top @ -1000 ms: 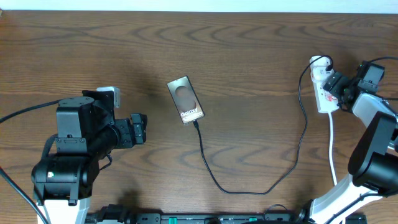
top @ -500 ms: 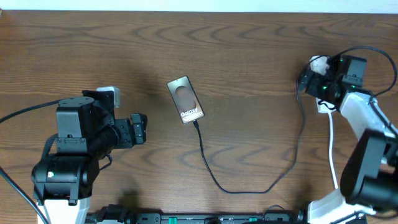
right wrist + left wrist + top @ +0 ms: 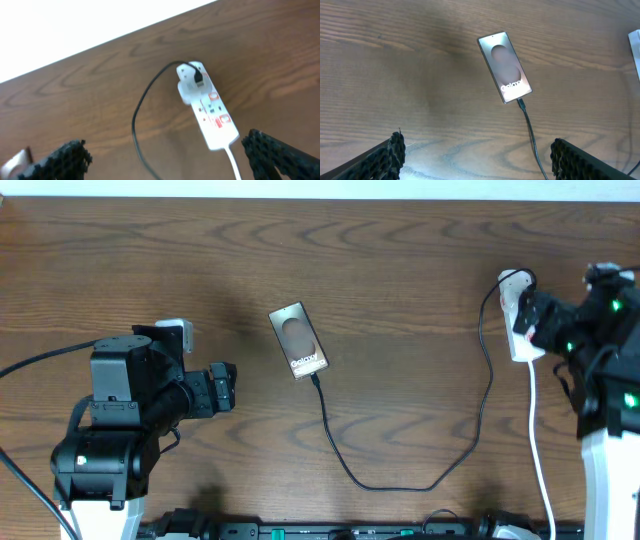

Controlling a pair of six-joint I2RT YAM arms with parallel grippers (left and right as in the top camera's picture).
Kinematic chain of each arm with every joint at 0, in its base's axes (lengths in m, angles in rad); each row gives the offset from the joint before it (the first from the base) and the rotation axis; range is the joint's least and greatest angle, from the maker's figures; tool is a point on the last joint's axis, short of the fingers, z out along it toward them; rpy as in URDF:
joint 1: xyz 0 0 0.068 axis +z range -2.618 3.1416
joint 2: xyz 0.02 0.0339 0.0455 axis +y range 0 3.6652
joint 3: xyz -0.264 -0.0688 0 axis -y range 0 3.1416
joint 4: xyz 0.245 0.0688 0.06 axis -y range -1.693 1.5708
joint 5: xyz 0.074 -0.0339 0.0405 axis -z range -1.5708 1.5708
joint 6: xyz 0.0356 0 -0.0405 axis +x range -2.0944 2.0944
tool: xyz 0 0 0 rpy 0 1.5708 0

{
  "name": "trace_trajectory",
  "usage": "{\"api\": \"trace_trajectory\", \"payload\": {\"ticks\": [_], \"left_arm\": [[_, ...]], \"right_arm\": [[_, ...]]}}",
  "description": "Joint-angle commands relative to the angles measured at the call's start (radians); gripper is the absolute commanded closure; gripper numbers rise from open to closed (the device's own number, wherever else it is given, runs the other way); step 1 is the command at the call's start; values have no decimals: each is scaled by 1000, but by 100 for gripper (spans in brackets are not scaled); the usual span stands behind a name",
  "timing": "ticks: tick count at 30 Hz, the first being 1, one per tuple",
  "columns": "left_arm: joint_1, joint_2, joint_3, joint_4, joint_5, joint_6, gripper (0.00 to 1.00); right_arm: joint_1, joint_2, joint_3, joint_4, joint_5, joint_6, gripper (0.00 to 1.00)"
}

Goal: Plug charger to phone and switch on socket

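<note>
Phone (image 3: 299,341) central, charger (image 3: 491,385) plugged in, socket (image 3: 209,116) toward far right of table (image 3: 120,270)

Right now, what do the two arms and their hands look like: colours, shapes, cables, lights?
Both arms are boxy black housings over white lower segments. The left arm trails a thick black cable. The right arm shows small green lights. The left hand and right hand are black, and their fingers carry bumpy black padding.
</note>
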Motion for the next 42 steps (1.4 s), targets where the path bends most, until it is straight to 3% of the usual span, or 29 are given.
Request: {"api": "trace_trajectory", "payload": {"ticks": [1,9,12,21,42], "left_arm": [[-2,-1,-6,-2,-3,16,8],[-1,-1,-6,-2,-3,16,8],[-2,-1,-6,-2,-3,16,8],[-2,-1,-6,-2,-3,16,8],[-24,-29,-6,-2,-3,16,8]], "right_arm": [[2,-93,1,-104,7,-17,1],[77,-214,1,-372,-73,-18,5],[103,-254,1,-446,-71,-18,1],[104,-278,1,-624,-71,-18,1],[104,-278,1,-642,-71,-18,1]]}}
